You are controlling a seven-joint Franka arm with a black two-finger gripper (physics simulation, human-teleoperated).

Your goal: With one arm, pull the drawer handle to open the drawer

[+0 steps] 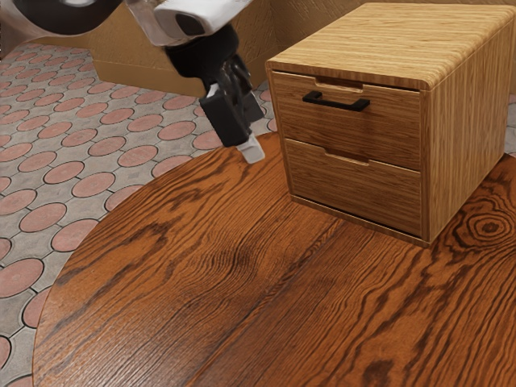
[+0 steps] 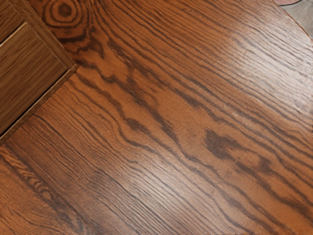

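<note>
Dark-grained wooden bench bears a pale wood cabinet — its black bar handle looks rigid, best gripped mid-span; black pincer hangs beside the cabinet — spread impossible to tell.

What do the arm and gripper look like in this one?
The arm has glossy white rounded shells with a black section at the joint. The gripper is black and blocky, ending in a pale grey tip. I can make out no cables or markings.
</note>
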